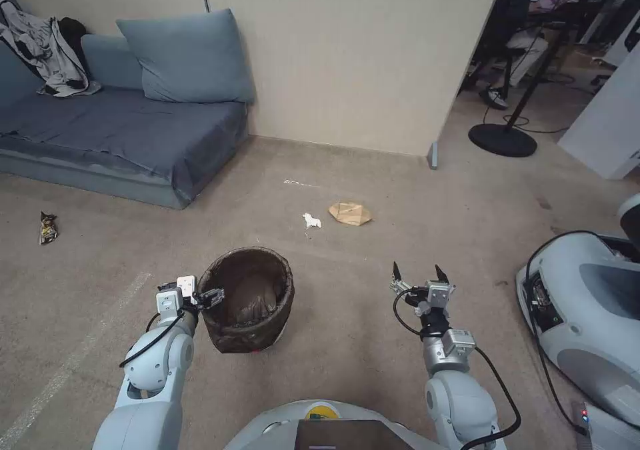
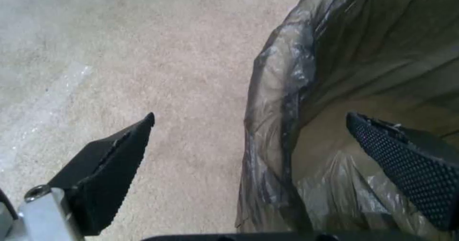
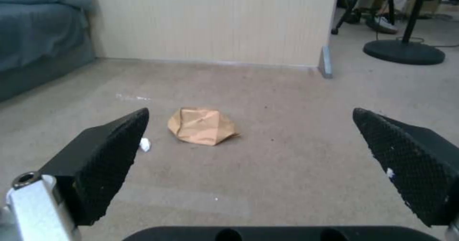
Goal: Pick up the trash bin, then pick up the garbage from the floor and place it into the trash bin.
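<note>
Head view: the bin [image 1: 248, 301] stands on the carpet [image 1: 373, 190] just ahead of the robot, lined with a dark bag folded over its rim. The left gripper [image 1: 208, 297] is at the bin's left rim, its fingers spread with the rim between them, not yet closed on it. The right gripper [image 1: 420, 278] hangs over bare carpet well to the right of the bin, fingers spread and holding nothing. Farther out, toward the wall [image 1: 347, 57], lie a white scrap [image 1: 311, 221] and, just to its right, a tan paper [image 1: 349, 213]. A dark wrapper [image 1: 47, 227] lies far to the left, near the front of the sofa [image 1: 120, 137].

Left wrist view: the left gripper [image 2: 249, 140] straddles the bagged wall of the bin [image 2: 282, 101], one finger [image 2: 110, 162] outside over the carpet [image 2: 143, 47] and the other inside the bin. Neither touches the bag.

Right wrist view: the right gripper [image 3: 251, 133] is wide open and high over the carpet [image 3: 287, 169]. The tan paper [image 3: 202, 125] lies ahead between its fingers, well apart from them. The white scrap [image 3: 145, 144] shows beside one finger [image 3: 103, 158].
</note>
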### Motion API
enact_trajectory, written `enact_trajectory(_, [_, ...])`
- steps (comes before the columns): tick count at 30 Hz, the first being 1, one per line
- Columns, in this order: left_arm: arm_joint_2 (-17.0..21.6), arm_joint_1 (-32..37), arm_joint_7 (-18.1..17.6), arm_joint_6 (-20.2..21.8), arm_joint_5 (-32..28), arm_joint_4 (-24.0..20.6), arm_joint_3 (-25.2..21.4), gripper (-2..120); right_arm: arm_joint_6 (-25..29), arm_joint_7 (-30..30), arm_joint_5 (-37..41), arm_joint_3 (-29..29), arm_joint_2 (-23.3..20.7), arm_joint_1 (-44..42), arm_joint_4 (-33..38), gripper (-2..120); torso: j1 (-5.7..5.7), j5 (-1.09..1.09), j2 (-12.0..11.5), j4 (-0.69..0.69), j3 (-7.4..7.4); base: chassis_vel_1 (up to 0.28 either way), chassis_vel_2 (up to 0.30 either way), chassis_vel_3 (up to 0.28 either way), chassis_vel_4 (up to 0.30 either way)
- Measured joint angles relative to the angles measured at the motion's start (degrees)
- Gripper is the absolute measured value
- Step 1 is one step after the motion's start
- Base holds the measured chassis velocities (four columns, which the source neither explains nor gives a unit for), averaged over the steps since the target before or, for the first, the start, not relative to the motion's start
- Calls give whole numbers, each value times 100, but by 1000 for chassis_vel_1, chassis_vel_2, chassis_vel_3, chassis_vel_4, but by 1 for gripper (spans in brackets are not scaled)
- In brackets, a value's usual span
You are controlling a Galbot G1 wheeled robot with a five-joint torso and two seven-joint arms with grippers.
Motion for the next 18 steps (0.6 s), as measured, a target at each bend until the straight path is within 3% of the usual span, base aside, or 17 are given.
enact_trajectory(13, [-38,-24,-10,-13,-14,140,22,99,19,0,-13,-25,22,27,-26,100,0,2,0,0,0,0,0,0,0])
enact_trajectory(18, [-44,-37,-49,-20,5,193,19,85,26,-2,-17,-30,25,33,-33,100,0,3,0,0,0,0,0,0,0])
